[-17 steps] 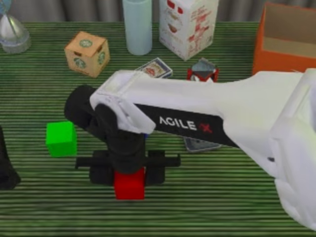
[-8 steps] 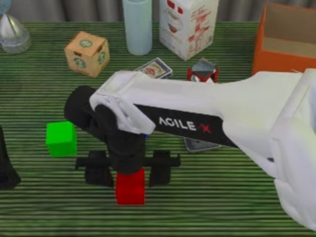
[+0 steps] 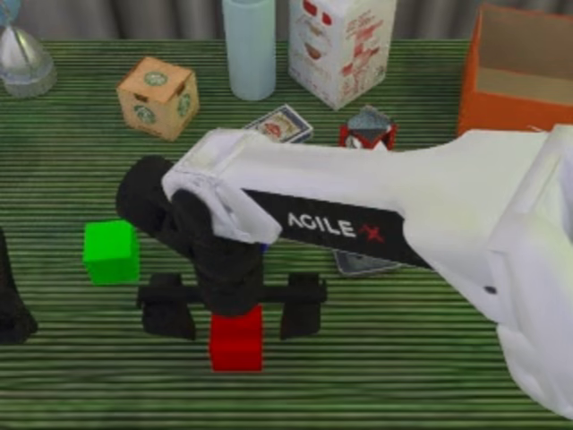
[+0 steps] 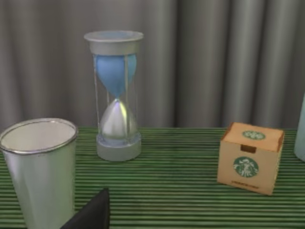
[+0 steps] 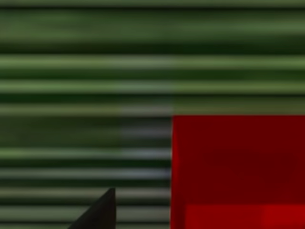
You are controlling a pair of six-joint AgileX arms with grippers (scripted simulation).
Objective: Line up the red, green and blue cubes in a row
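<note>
The red cube (image 3: 236, 345) rests on the green striped mat near the front, filling one side of the right wrist view (image 5: 238, 167). My right gripper (image 3: 235, 315) hangs directly over it and is open, its black fingers (image 3: 170, 313) spread well clear of the cube's sides; one fingertip (image 5: 102, 212) shows in the wrist view. The green cube (image 3: 111, 252) sits to the left of it, slightly farther back. The blue cube is hidden. My left gripper (image 3: 9, 309) is parked at the left edge, with one fingertip (image 4: 93, 212) showing.
Along the back stand an hourglass (image 3: 22, 58), a tan logo cube (image 3: 158, 97), a pale blue cup (image 3: 250, 45), a white carton (image 3: 340, 45) and an orange box (image 3: 519, 72). Playing cards (image 3: 280, 124) and a patterned cube (image 3: 367, 130) lie mid-table. A metal cup (image 4: 40, 167) stands near the left gripper.
The right gripper's fingers have spread apart from the red cube's sides, letting it go. The cube stays on the mat and the left arm has not moved.
</note>
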